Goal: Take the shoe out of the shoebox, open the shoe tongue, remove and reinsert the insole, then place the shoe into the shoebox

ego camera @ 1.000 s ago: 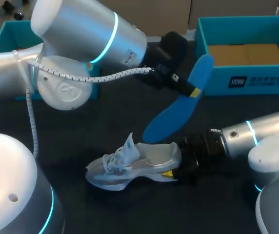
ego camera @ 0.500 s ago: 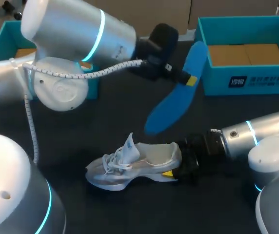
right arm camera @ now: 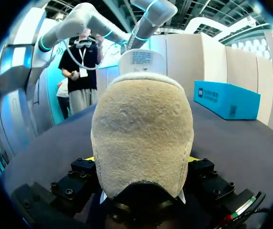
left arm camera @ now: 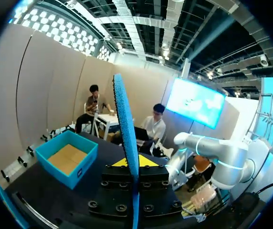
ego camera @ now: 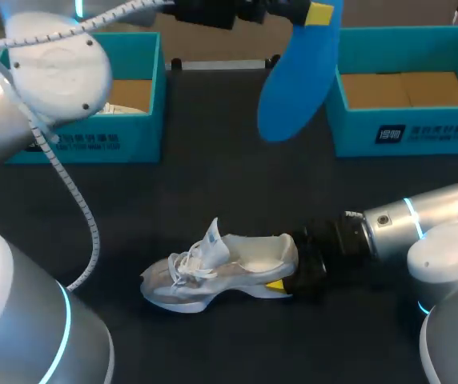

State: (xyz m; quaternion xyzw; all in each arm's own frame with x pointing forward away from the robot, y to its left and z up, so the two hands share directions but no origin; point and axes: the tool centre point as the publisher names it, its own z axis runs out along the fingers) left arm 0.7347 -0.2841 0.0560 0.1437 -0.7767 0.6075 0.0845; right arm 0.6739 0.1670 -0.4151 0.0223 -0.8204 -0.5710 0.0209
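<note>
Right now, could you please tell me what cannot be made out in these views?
- Left gripper: head view, cut off by the top edge; its black fingers and a yellow tip on the blue insole show.
- White shoe toe and laces: right wrist view, its own heel blocks them.
- Left shoebox contents: head view, the left arm covers most.

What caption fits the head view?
Left gripper holds blue insole above the table; right gripper clamps the heel of the white sneaker.
</note>
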